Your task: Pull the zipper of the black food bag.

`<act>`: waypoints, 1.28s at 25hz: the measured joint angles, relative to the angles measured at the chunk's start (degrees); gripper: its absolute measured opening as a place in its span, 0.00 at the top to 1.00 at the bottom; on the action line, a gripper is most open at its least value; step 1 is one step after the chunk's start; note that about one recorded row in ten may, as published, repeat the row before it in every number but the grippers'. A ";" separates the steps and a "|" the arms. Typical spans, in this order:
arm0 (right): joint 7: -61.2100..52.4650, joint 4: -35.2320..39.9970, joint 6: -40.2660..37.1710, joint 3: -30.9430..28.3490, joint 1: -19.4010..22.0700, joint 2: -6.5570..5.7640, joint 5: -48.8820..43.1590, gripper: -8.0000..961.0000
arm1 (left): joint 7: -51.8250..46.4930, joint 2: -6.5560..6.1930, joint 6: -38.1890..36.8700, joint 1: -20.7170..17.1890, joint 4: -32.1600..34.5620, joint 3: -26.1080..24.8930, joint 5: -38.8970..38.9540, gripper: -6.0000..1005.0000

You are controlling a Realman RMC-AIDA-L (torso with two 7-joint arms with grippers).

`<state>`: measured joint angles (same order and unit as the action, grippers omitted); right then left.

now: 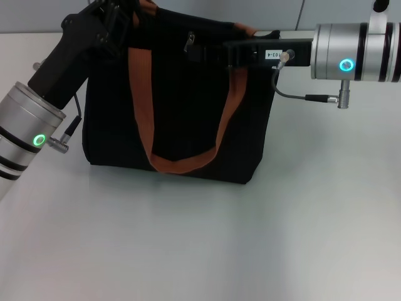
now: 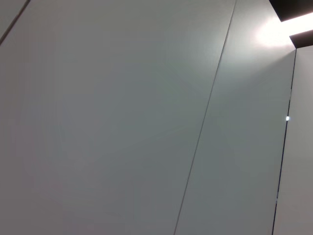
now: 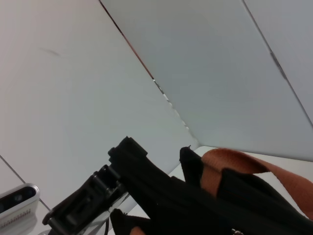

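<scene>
Both end effectors atop black food bag (image 1: 182,106)

Both arms share one build. The left arm (image 1: 28,135) has a silver cylindrical wrist with black bands, a glowing green ring light and a small metal plug with a thin black cable; past it runs a black angular housing. The right arm (image 1: 357,51) has the same silver cylinder with black bands and a green-blue ring light, a grey cable looping to a metal connector, and a black forward section bearing a small white label with printed characters.
</scene>
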<state>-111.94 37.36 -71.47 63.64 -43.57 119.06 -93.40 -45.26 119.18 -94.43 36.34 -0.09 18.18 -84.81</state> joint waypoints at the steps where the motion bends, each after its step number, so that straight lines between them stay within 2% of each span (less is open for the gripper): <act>1: 0.12 0.00 0.52 0.08 -0.07 -0.01 -0.04 0.98 | 0.00 0.00 -0.24 0.03 0.00 0.07 0.00 0.90; 2: 0.19 0.00 0.91 0.17 -0.12 -0.01 -0.06 0.99 | 0.00 0.00 -0.24 0.03 0.00 0.07 0.00 0.90; 19: -0.22 0.29 1.06 0.44 -0.59 -0.01 -0.08 0.81 | 0.00 0.00 -0.87 -0.06 0.00 -0.07 0.00 0.90; 30: -0.14 0.94 0.89 0.47 -0.57 -0.01 -0.39 0.99 | 0.00 0.00 -0.87 -0.26 0.00 -0.13 0.01 0.90; 32: -0.23 1.80 0.87 0.50 -0.29 -0.02 -0.80 0.99 | 0.00 0.00 -0.88 -0.44 0.00 -0.13 0.01 0.90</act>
<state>-112.17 39.16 -70.60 64.14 -43.86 119.04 -94.20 -45.26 119.18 -95.31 35.90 -0.09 18.05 -84.80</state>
